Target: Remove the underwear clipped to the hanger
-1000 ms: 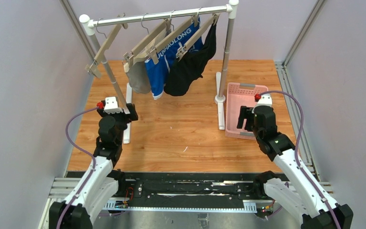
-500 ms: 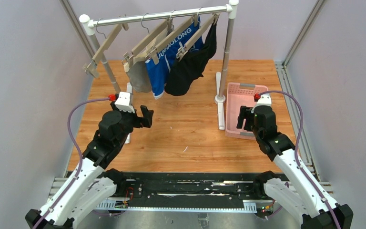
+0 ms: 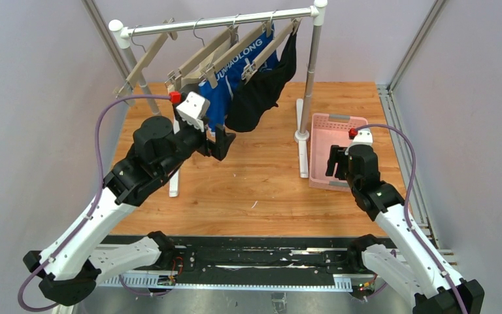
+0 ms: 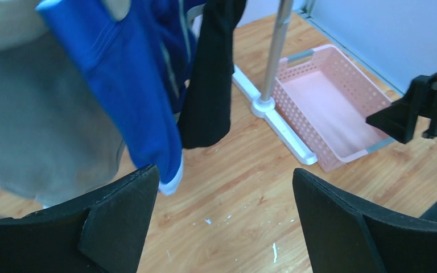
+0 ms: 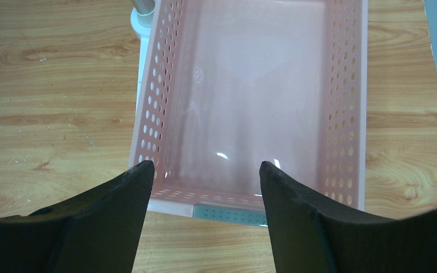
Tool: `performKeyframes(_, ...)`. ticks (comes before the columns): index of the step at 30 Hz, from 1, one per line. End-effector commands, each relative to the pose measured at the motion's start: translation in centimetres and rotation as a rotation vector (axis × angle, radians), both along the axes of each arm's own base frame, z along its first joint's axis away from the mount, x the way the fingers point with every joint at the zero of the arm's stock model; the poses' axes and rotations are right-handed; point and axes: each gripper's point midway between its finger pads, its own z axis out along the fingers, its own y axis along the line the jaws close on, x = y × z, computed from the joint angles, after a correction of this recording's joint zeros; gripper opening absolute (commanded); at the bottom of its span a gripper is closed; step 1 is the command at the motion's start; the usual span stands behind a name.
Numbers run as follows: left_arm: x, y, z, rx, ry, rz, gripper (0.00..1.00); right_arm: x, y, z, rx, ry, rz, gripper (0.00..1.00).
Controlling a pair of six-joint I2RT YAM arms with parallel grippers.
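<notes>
Three briefs hang clipped to wooden hangers on the rail. The black one [image 3: 256, 95] is on the right, the bright blue one [image 3: 227, 91] with "JUNHAOLONG" lettering in the middle. The light grey one [image 4: 40, 131] is hidden behind my left arm in the top view. In the left wrist view the blue brief [image 4: 128, 85] and the black brief [image 4: 209, 79] hang just ahead. My left gripper [image 3: 217, 141] is open and empty, just below and in front of the blue brief's lower edge. My right gripper [image 3: 338, 162] is open and empty over the near end of the pink basket [image 3: 353, 122].
An empty wooden hanger [image 3: 145, 60] hangs at the rail's left end. The rack's white posts and feet [image 3: 302, 134] stand on the wooden table. The pink basket [image 5: 350, 102] is empty and sits right of the rack's right foot.
My left arm has risen and swung forward and right, from near the rack's left foot to just under the hanging briefs. The right arm has not moved.
</notes>
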Motion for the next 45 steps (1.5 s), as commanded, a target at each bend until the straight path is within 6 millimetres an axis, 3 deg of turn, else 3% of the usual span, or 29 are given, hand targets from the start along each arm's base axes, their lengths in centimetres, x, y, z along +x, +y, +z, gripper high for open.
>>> performKeyframes(1, -0.5, -1.0, 2.8, 0.044, -0.042, -0.072, 0.98, 0.2, -0.6, 0.4, -0.01, -0.018, -0.034, 0.7)
performKeyframes(4, 0.2, 0.2, 7.1, 0.019, -0.105, 0.002, 0.98, 0.3, -0.5, 0.4, -0.006, -0.02, -0.031, 0.7)
performKeyframes(9, -0.4, 1.6, 14.4, -0.024, -0.233, 0.03, 0.98, 0.4, -0.2, 0.3, -0.001, -0.017, -0.02, 0.7)
performKeyframes(12, 0.1, 2.8, 16.9, 0.002, -0.285, 0.091, 0.98, 0.5, 0.0, 0.3, 0.003, -0.016, -0.013, 0.7)
performKeyframes(17, 2.4, 5.1, 18.7, 0.11, -0.278, 0.263, 0.98, 0.6, 0.3, 0.3, 0.007, -0.012, 0.004, 0.7)
performKeyframes(22, 5.3, 6.9, 19.2, 0.131, -0.195, 0.314, 0.98, 0.5, 0.6, 0.4, 0.016, -0.013, 0.019, 0.7)
performKeyframes(27, 7.8, 8.4, 18.0, 0.124, -0.14, 0.339, 0.98, 0.4, 0.7, 0.5, 0.019, -0.014, 0.03, 0.7)
performKeyframes(32, 8.5, 8.3, 16.4, 0.119, -0.09, 0.315, 0.98, 0.4, 0.8, 0.4, 0.023, -0.013, 0.035, 0.7)
performKeyframes(39, 9.1, 8.3, 15.8, 0.137, -0.084, 0.32, 0.99, 0.4, 1.0, 0.3, 0.025, -0.012, 0.042, 0.69)
performKeyframes(43, 9.5, 7.8, 15.2, 0.144, -0.073, 0.302, 0.89, 0.4, 1.0, 0.3, 0.026, -0.013, 0.041, 0.69)
performKeyframes(45, 9.8, 7.9, 14.6, 0.161, -0.062, 0.308, 0.89, 0.4, 1.0, 0.3, 0.028, -0.014, 0.044, 0.68)
